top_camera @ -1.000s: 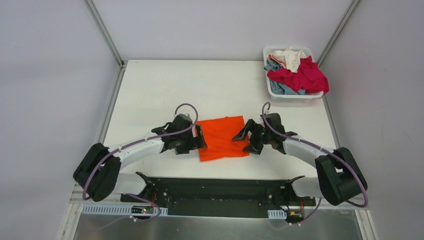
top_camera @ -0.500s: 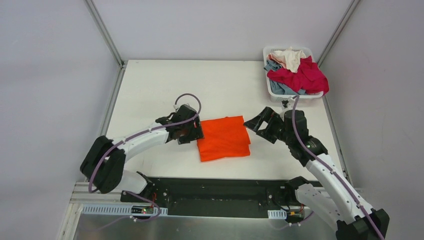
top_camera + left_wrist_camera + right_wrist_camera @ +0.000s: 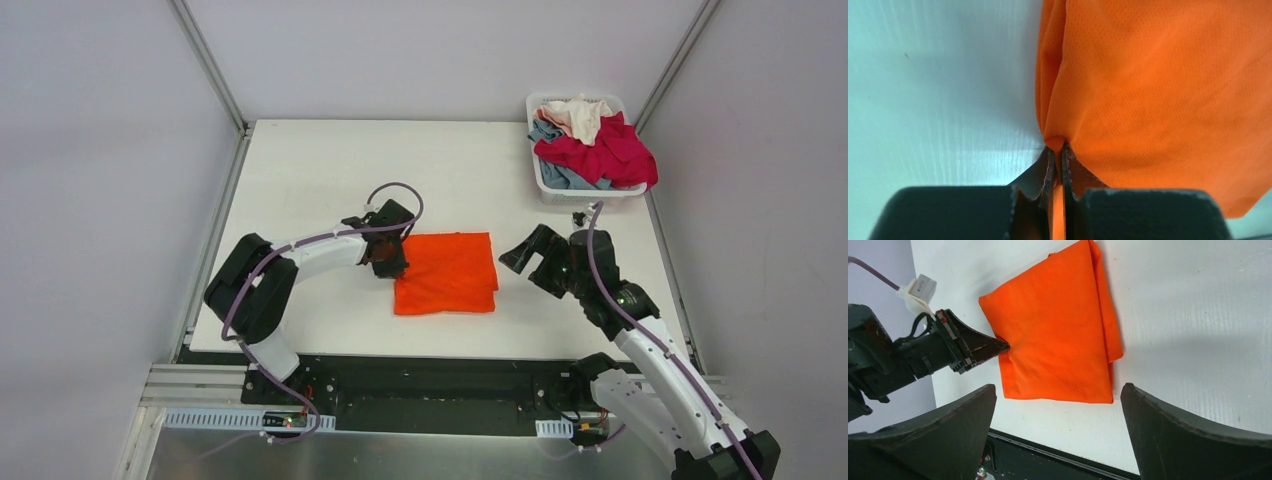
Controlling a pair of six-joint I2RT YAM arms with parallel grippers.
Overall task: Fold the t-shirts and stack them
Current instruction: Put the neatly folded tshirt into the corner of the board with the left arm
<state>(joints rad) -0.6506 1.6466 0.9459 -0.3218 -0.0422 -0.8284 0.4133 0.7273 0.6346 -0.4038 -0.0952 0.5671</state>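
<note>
A bright orange t-shirt (image 3: 447, 272) lies folded into a square near the front middle of the white table (image 3: 320, 180). My left gripper (image 3: 391, 262) is at its left edge, shut on a pinch of the orange cloth (image 3: 1058, 142). In the right wrist view the orange t-shirt (image 3: 1053, 335) lies flat, with the left gripper's tip at its edge. My right gripper (image 3: 528, 262) stands open and empty to the right of the shirt, raised off it. More t-shirts sit in the basket: crimson (image 3: 605, 150), grey-blue (image 3: 560, 172) and cream (image 3: 580, 115).
A white slotted basket (image 3: 545, 185) stands at the table's back right corner, heaped with shirts that spill over its rim. Grey walls with metal corner posts (image 3: 212, 70) enclose the table. A black rail (image 3: 430, 385) runs along the front edge.
My left gripper shut on the orange t-shirt's left edge and the arm swung in toward it. The right arm pulled back to the right and lifted. The shirt shifted slightly.
</note>
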